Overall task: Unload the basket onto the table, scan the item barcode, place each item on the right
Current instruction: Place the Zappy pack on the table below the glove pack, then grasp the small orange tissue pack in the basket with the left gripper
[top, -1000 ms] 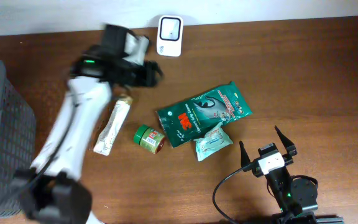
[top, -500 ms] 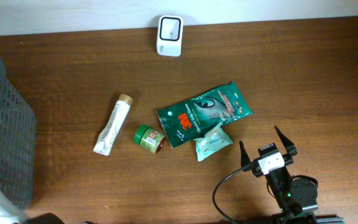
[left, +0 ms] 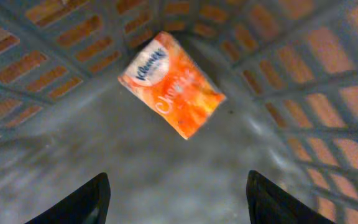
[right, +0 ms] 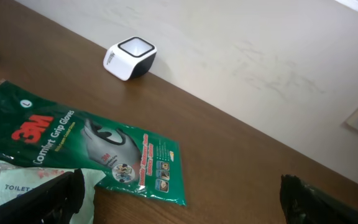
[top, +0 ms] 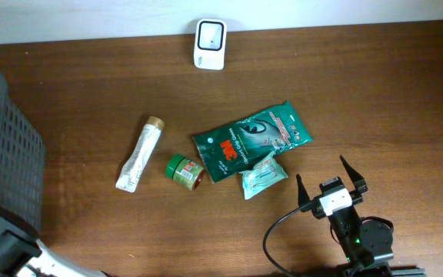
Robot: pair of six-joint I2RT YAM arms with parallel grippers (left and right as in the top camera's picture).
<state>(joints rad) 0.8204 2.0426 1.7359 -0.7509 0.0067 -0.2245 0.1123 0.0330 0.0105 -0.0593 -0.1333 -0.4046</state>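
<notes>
The white barcode scanner (top: 209, 35) stands at the table's far edge, also in the right wrist view as the scanner (right: 130, 58). Items lie mid-table: a green 3M glove pack (top: 252, 140), a pale wipes packet (top: 262, 175), a small green tin (top: 184, 170) and a white tube with a gold cap (top: 139, 156). My left gripper (left: 178, 199) hangs open inside the grey basket (left: 303, 81), above an orange Kleenex pack (left: 171, 84), with nothing between its fingers. My right gripper (top: 331, 185) rests open near the front edge, right of the wipes packet.
The grey mesh basket (top: 18, 154) stands at the table's left end. Part of my left arm (top: 6, 252) shows at the bottom left corner. A black cable (top: 279, 231) loops beside the right arm's base. The glove pack (right: 86, 146) lies ahead of the right gripper.
My left arm has swung away from beside the scanner, over to the left and into the basket. The items on the table and the right arm have not moved.
</notes>
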